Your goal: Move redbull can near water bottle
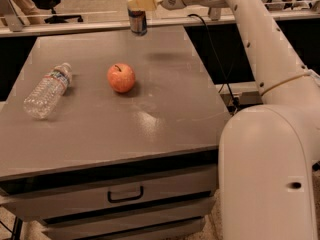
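The redbull can (136, 17) is upright, held in the air above the far edge of the grey table (165, 99). My gripper (139, 2) is shut on the can's upper part, reaching in from the right. The water bottle (48, 90) lies on its side at the table's left, cap pointing away from me. The can is well to the right of and beyond the bottle.
A red apple (121, 77) sits on the table between the bottle and the can. The table has drawers (125, 194) at the front. My white arm and base (270, 154) fill the right side. A rail (65, 26) runs behind the table.
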You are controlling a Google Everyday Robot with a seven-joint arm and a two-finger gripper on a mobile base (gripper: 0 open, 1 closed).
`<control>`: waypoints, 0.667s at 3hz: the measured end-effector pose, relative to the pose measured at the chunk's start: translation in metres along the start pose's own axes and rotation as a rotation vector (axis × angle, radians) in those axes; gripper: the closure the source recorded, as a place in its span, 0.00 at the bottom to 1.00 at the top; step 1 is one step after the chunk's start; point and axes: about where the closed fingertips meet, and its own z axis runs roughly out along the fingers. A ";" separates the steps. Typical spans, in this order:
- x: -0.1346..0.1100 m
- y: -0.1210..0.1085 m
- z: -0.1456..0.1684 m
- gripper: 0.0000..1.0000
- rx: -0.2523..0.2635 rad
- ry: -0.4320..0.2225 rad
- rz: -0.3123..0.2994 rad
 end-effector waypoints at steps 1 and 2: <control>-0.012 0.030 0.017 1.00 -0.079 -0.009 -0.019; -0.018 0.062 0.038 1.00 -0.171 -0.017 -0.036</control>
